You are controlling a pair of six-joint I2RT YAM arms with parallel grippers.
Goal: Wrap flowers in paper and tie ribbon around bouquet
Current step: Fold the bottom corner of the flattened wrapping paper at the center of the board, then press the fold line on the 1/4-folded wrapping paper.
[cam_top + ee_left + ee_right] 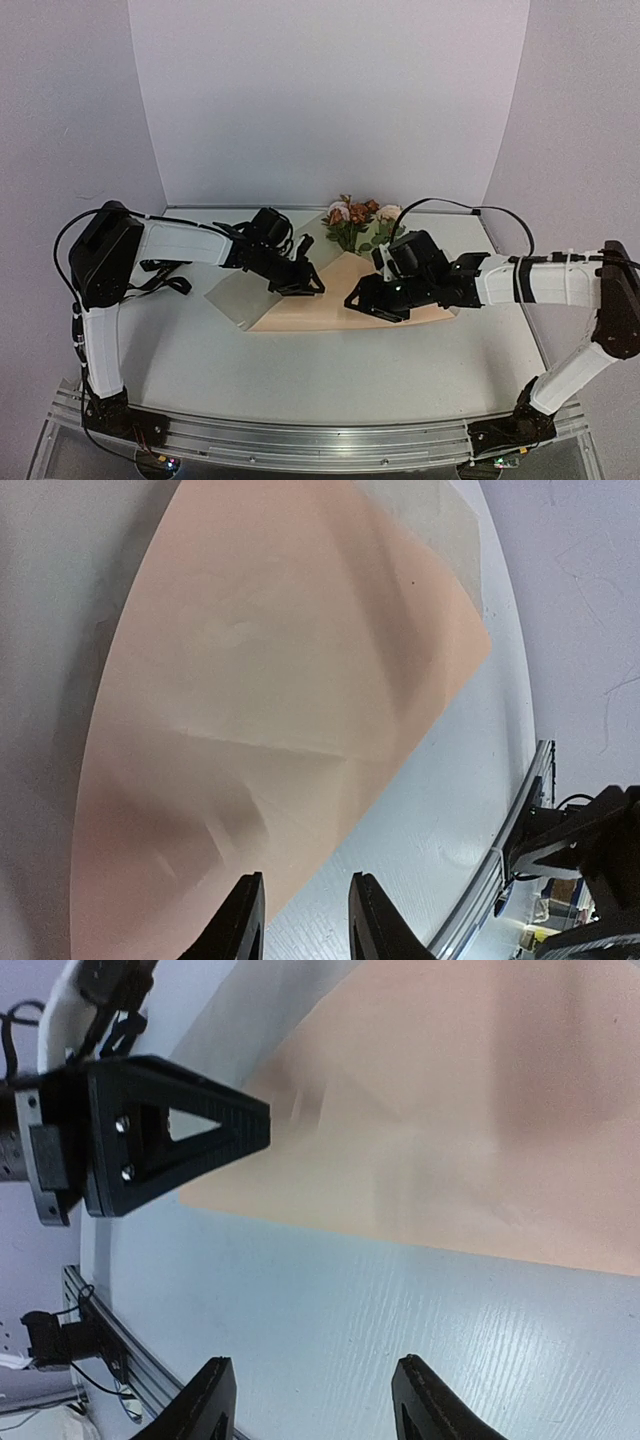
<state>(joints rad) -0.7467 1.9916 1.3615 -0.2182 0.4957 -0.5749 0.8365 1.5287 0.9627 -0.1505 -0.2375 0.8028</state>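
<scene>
I've got both tools low over the paper [300,312], which lies on the desk [300,385] with its long side running left to right. Left tool [305,920] is parted a little with nothing in it, and the sheet's near edge is right at its fingertips. Right tool [315,1400] is spread wider, also empty, over bare desk with that edge just beyond. The flowers [355,222] sit at the paper's far edge, a touch nearer the right arm I'd say. No containers, and I can't spot the ribbon.
</scene>
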